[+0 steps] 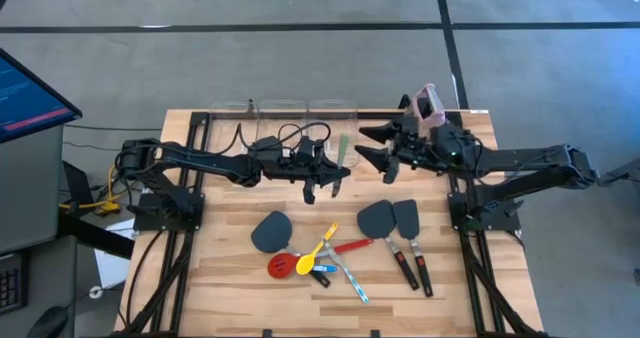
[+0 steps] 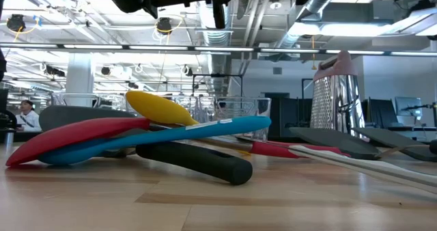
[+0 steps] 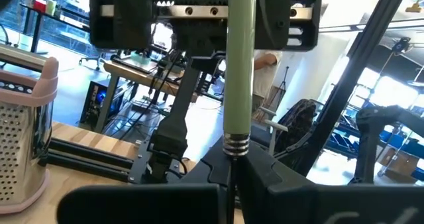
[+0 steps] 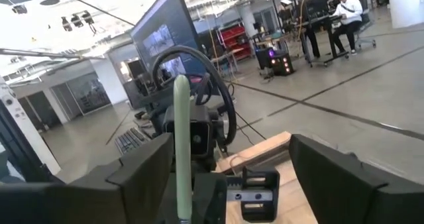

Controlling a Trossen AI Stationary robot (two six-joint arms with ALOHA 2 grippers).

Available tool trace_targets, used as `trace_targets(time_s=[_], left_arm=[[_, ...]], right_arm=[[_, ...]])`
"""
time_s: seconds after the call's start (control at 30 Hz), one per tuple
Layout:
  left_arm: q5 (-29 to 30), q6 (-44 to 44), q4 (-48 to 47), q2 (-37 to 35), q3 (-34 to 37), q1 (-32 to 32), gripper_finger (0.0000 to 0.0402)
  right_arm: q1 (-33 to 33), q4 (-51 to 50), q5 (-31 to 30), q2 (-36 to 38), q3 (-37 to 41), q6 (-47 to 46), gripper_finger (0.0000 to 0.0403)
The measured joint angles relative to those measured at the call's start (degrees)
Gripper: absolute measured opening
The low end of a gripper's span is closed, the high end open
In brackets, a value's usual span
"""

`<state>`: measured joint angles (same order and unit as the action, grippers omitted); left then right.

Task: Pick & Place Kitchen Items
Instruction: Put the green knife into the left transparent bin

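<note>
A thin tool with a pale green handle (image 3: 238,58) stands upright above the table's far middle, and my left gripper (image 3: 232,191) is shut on its lower end. My right gripper (image 1: 362,146) hangs open just to the right of it. Its fingers (image 4: 338,177) stand wide just short of the green handle (image 4: 180,144) and do not close on it. The other kitchen items lie flat on the table nearer the front. They are two spatulas (image 1: 392,218), a dark grey spatula (image 1: 270,231), a red slotted spoon, a yellow spoon and a blue utensil. My left gripper pinches the tool between its two fingers at the thin metal part (image 3: 232,168) just below the silvery collar. The fingers come in level from the table's left and lie across the tool. The tool stands upright, handle up, lifted clear of the table.
Clear plastic bins (image 1: 283,113) line the far edge behind the grippers. A metal grater with a pink top (image 1: 428,106) stands at the far right, close behind my right arm. Bare wood lies at the table's left front and right front.
</note>
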<state>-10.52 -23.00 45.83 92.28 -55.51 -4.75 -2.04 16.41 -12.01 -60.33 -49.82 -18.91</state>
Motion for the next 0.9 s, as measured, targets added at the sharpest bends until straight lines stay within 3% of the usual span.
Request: trace_targets(time_s=[0.27,0.5,0.7,0.9], left_arm=[[0.04,2.67,-6.31,-4.55,0.0,-1.0,0.0002],[3.74,5.06,-22.94,-15.28,-0.03,-5.1,0.0002],[6.53,5.69,-40.25,-25.6,-0.04,-11.26,0.0002],[8.81,6.71,-51.6,-33.12,-0.04,-17.47,0.0002]], right_arm=[[0.0,-9.35,0.02,9.98,0.0,-0.01,0.0291],[0.07,-18.55,-0.24,17.66,0.0,-4.05,0.0283],[1.04,-25.87,-5.27,19.54,0.0,-5.01,0.0249],[1.27,-30.02,-6.69,18.71,-0.01,-5.14,0.0187]])
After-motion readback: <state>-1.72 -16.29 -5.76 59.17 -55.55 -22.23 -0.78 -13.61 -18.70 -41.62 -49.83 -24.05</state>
